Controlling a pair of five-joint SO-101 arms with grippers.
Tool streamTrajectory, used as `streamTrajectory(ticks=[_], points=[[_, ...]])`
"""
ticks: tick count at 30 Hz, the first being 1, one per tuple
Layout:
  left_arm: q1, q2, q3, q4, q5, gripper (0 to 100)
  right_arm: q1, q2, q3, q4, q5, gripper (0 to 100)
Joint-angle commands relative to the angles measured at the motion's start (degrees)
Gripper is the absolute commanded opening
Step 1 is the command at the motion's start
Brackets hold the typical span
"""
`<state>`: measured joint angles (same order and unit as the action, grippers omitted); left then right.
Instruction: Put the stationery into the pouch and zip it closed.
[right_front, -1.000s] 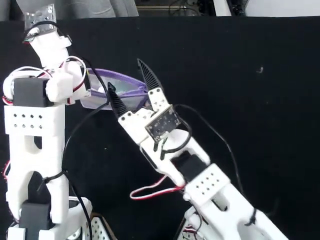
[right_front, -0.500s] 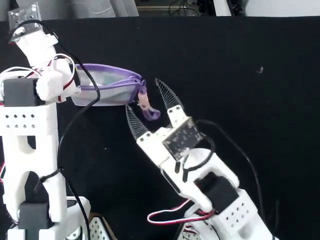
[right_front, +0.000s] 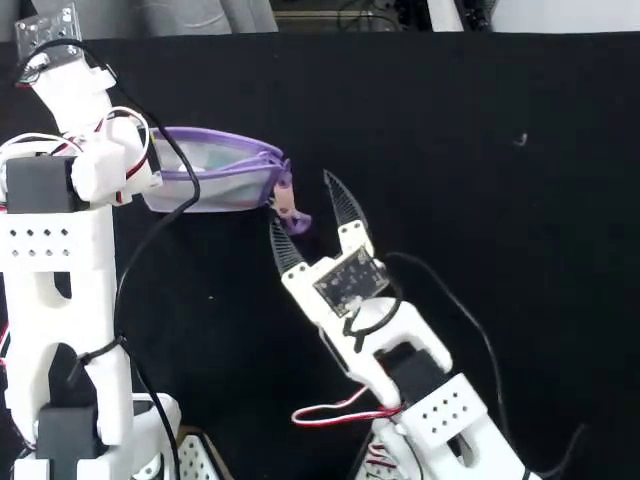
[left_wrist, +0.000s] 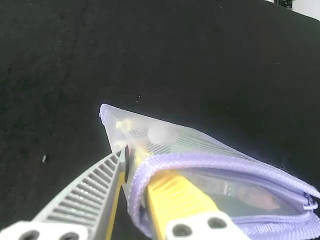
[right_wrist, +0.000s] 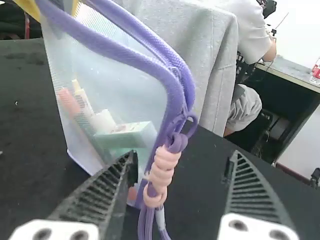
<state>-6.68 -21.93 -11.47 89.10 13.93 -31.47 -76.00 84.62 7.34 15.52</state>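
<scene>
My left pincer (left_wrist: 130, 154) was clamped on the pouch (right_front: 215, 180). My right pincer (right_front: 301, 200) gaped around its zipper pull (right_wrist: 162, 172), at the pouch's four o'clock.

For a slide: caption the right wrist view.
Open right gripper flanks the pink zipper pull of the pouch; stationery shows inside.

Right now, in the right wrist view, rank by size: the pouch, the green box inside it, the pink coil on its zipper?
1. pouch
2-3. green box and pink coil look alike; the coil hangs nearer the camera, so I won't rank them.
</scene>
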Motion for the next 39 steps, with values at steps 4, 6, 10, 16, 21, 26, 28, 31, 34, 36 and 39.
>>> streamTrajectory(ticks=[4, 6, 10, 16, 21, 26, 28, 31, 34, 36, 39], points=[[-0.22, -1.05, 0.40, -1.58, 0.26, 3, 0.88, 6.37, -4.00, -1.76, 0.35, 21.8], [-0.22, -1.05, 0.48, -1.67, 0.26, 3, 0.97, 11.21, -7.25, -1.67, 0.35, 18.0], [-0.22, -1.05, 0.75, -1.67, 0.26, 3, 0.97, 20.18, -12.35, -1.85, -2.81, 15.1], [-0.22, -1.05, 0.84, -1.76, 0.26, 3, 1.05, 25.27, -16.31, -1.93, -3.08, 14.9], [-0.22, -1.05, 0.84, -1.76, 0.26, 3, 2.55, 25.19, -16.40, -1.93, -3.08, 7.3], [-0.31, -1.05, 0.84, -1.76, 0.26, 3, 4.40, 25.19, -17.45, -1.49, -3.16, 1.9], [-0.40, -1.05, 0.84, -1.76, 0.26, 3, 4.75, 25.19, -17.71, -1.49, -3.08, 1.1], [-0.40, -1.05, 0.31, -1.76, 0.18, 3, 4.75, 25.19, -19.47, 1.14, -2.90, 1.1], [-0.13, -1.14, -0.48, -1.67, 0.53, 11, 4.75, 25.63, -25.54, 9.05, -3.16, 1.1], [-0.13, -1.14, -2.42, -1.41, 0.62, 19, 4.75, 25.63, -29.76, 14.24, -3.16, 1.1], [-0.13, -1.14, -5.05, -1.32, 0.62, 21, 4.75, 25.63, -35.47, 19.52, -3.16, 1.1]])
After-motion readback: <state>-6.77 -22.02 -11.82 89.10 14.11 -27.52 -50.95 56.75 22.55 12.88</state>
